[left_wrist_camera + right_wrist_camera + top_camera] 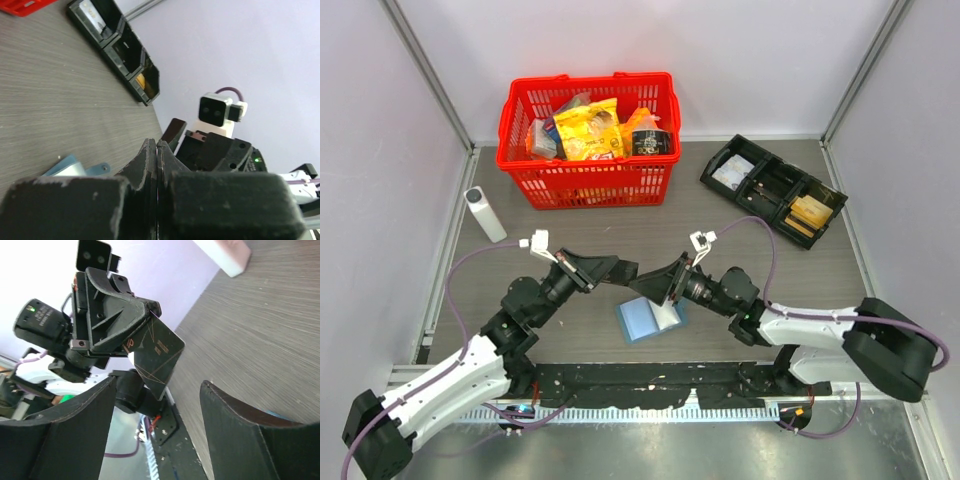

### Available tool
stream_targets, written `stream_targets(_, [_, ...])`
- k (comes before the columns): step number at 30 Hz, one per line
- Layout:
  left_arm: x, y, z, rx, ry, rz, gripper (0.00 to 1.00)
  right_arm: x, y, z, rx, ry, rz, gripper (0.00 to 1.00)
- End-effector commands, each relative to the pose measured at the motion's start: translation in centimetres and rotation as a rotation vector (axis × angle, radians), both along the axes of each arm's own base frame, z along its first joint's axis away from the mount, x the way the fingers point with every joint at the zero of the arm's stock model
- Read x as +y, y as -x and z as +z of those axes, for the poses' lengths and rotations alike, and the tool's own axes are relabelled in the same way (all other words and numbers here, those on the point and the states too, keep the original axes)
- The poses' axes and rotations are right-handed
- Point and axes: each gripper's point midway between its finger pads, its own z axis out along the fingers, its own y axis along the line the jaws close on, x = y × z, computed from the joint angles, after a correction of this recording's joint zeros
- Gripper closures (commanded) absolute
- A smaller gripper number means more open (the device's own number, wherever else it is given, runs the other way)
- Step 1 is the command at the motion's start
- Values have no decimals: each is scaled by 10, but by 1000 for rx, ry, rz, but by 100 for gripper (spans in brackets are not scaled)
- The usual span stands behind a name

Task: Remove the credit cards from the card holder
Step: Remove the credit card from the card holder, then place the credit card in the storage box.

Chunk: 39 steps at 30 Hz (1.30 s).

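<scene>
Blue card holder point(642, 322) lay open on the table point(750, 255), near centre. Just above it we saw the right gripper point(652, 284), jaws wide and empty. Left gripper point(618, 268) pinched a dark credit card point(159, 356) clear of the table. Black tray point(775, 190) sat far right.

The left end effector point(142, 320) is pinching a dark card point(157, 357) by one edge, holding it tilted above the grey worktop point(260, 325). The right end effector point(159, 385) is standing wide open in the foreground.
</scene>
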Motion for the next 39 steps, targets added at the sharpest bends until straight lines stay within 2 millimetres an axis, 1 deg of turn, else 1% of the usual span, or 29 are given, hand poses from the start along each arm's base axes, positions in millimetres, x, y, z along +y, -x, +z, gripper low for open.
stream_targets(1, [-5, 6, 37, -111, 110, -46, 100, 2, 12, 57, -64, -244, 105, 30])
stream_targets(2, [-5, 7, 38, -117, 113, -52, 100, 4, 12, 54, -60, -239, 116, 32])
stream_targets(3, [-6, 8, 38, -116, 114, -57, 100, 3, 11, 60, -69, -263, 120, 34])
stream_targets(4, [-7, 8, 39, -121, 115, -61, 100, 5, 11, 60, -64, -268, 130, 35])
stream_targets(6, [-7, 8, 40, -125, 123, -63, 100, 7, 8, 61, -62, -275, 136, 40])
stream_targets(7, [-7, 9, 40, -126, 126, -67, 100, 6, 6, 64, -69, -281, 132, 46])
stream_targets(8, [-8, 10, 41, -131, 129, -71, 100, 5, 4, 64, -69, -286, 131, 49])
stream_targets(10, [-8, 9, 41, -131, 130, -71, 100, 4, -1, 65, -65, -295, 126, 60])
stream_targets(14, [-7, 9, 43, -135, 127, -66, 100, 0, -5, 69, -67, -316, 134, 91])
stream_targets(15, [-7, 9, 41, -131, 120, -64, 100, -2, -5, 70, -72, -319, 140, 97])
stream_targets(16, [-6, 8, 41, -134, 115, -59, 99, -3, -6, 72, -72, -323, 139, 99])
stream_targets(21, [5, 3, 35, -120, -16, 7, 63, -16, -15, 68, -63, -299, 94, 99])
stream_targets(23, [14, 1, 35, -122, -100, 43, 52, -21, -20, 63, -56, -261, 67, 99])
stream_targets(24, [21, 0, 39, -130, -133, 70, 46, -25, -19, 69, -74, -261, 58, 99])
stream_targets(25, [28, 0, 41, -128, -171, 96, 40, -27, -27, 57, -45, -210, 33, 99])
stream_targets(26, [36, 0, 41, -123, -220, 123, 37, -32, -27, 65, -58, -213, 16, 99])
stream_targets(27, [45, -1, 45, -122, -264, 153, 34, -36, -37, 53, -24, -160, -17, 99])
stream_targets(28, [53, 0, 45, -112, -310, 175, 33, -40, -37, 61, -36, -156, -25, 99])
stream_targets(29, [62, 0, 51, -113, -356, 206, 31, -45, -45, 47, -5, -95, -57, 99])
stream_targets(30, [73, -1, 43, -76, -434, 239, 29, -51, -48, 55, -33, -78, -81, 99])
stream_targets(31, [80, 0, 50, -76, -474, 254, 26, -57, -56, 39, 26, -12, -114, 99])
stream_targets(32, [91, 2, 47, -51, -544, 273, 23, -65, -60, 49, -7, 0, -145, 99])
stream_targets(33, [99, 3, 44, -27, -608, 285, 19, -74, -67, 34, 46, 57, -181, 99])
stream_targets(34, [108, 4, 43, -4, -672, 305, 17, -80, -69, 44, 19, 65, -197, 99])
stream_targets(35, [115, 5, 48, -1, -721, 314, 14, -92, -76, 38, 53, 105, -231, 99])
stream_targets(36, [122, 7, 43, 24, -776, 321, 12, -104, -82, 28, 88, 152, -268, 99])
stream_targets(37, [129, 8, 41, 42, -822, 334, 9, -113, -86, 38, 71, 157, -293, 99])
stream_targets(38, [135, 9, 36, 66, -872, 339, 7, -128, -94, 28, 106, 201, -340, 99])
stream_targets(39, [140, 10, 32, 79, -912, 344, 5, -135, -98, 34, 101, 210, -360, 99])
